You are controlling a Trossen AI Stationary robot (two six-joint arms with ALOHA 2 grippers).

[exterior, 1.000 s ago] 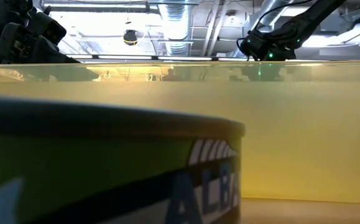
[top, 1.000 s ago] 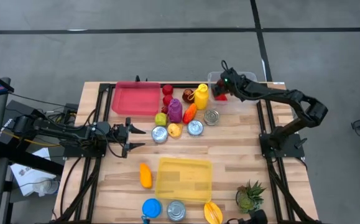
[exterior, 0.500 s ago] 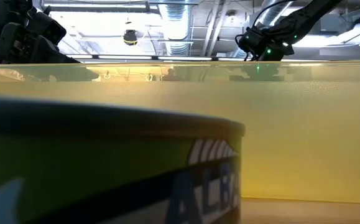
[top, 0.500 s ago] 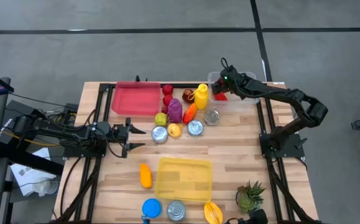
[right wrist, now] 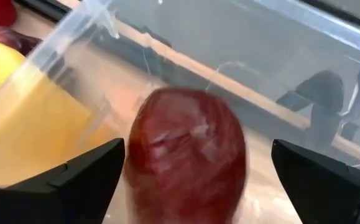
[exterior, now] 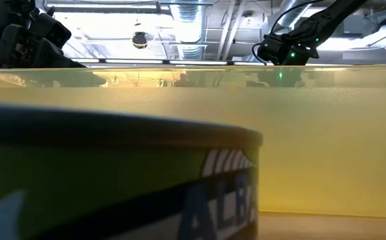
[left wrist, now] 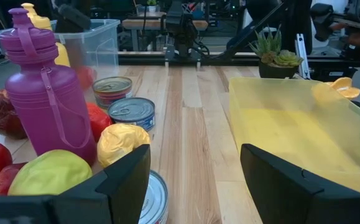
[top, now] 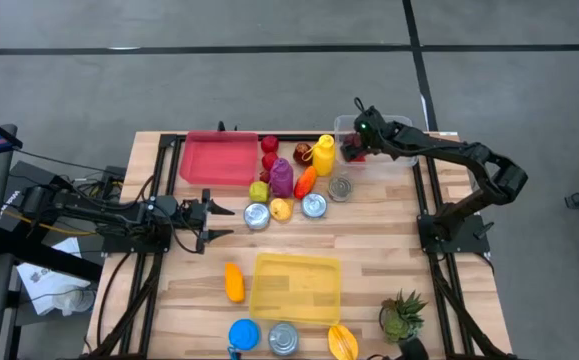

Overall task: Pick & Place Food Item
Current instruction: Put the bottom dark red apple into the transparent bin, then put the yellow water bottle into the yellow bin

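Observation:
A red, apple-like food item (right wrist: 189,149) lies in the clear plastic bin (top: 394,125) at the table's far right. My right gripper (top: 359,140) hangs over the bin's left end, slanting down. It is open, one finger on each side of the red item (top: 353,153), with a gap showing on both sides. My left gripper (top: 219,222) waits open at the table's left, level and pointing toward the right, with nothing between its fingers (left wrist: 130,180).
Left of the bin are a yellow squeeze bottle (top: 323,155), a purple bottle (top: 282,177), fruits and three cans (top: 314,205). A red tray (top: 217,158) is far left and a yellow tray (top: 294,287) near centre. A plant (top: 401,315) stands near right.
My right gripper has stayed over the clear bin and tipped a little at the wrist. The red item lies in the bin as before.

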